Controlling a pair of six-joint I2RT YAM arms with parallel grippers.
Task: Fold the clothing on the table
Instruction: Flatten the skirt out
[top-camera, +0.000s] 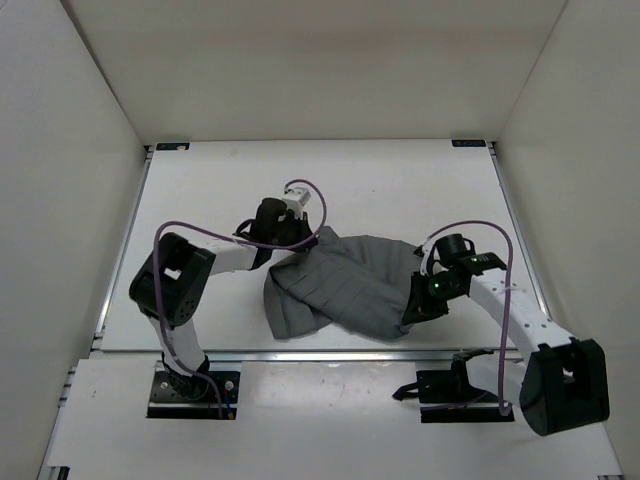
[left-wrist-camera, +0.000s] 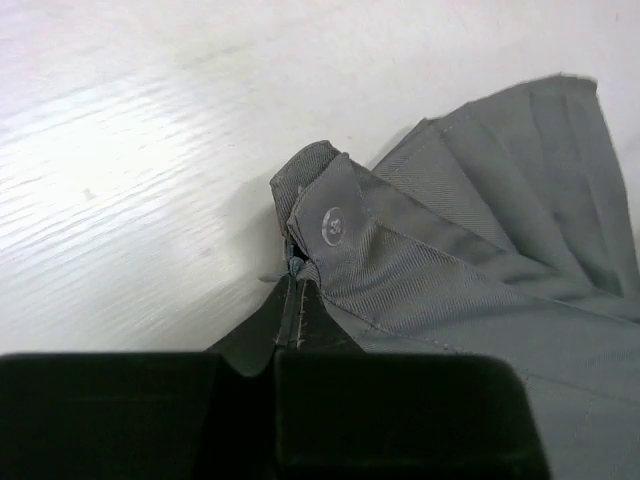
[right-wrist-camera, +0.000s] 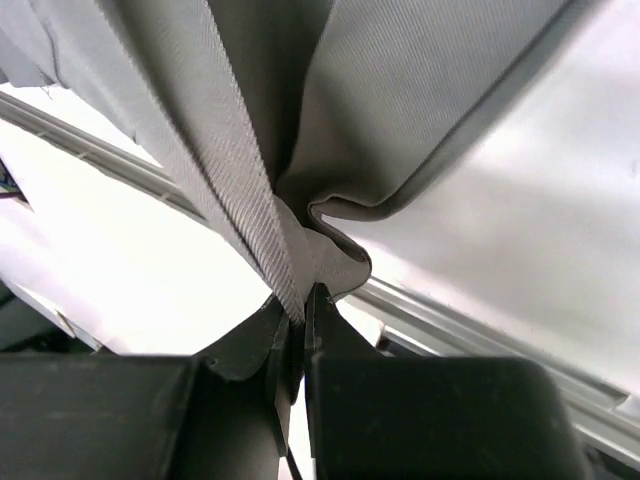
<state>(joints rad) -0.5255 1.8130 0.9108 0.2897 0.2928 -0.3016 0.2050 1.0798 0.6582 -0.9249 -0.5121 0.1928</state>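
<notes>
White table (top-camera: 400, 190) | left hand (left-wrist-camera: 290, 300) pinches clothing (top-camera: 340, 285) corner | right hand (right-wrist-camera: 297, 315) clamps fold, maybe hem

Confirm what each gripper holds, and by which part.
Both hold the clothing: left gripper pinches the waistband corner beside the clear button; right gripper pinches a bunched fabric edge at the opposite end.

Top view: fixed, high behind the arm bases, facing down and forward, far enough to frame the whole table (top-camera: 220, 190).
Left wrist view: mounted behind the left gripper (left-wrist-camera: 290, 300), looking out along its jaws, very near the skirt (left-wrist-camera: 480, 270) ahead of them.
Right wrist view: same mounting behind the right gripper (right-wrist-camera: 298, 310), equally near.
All three views share the skirt.
</notes>
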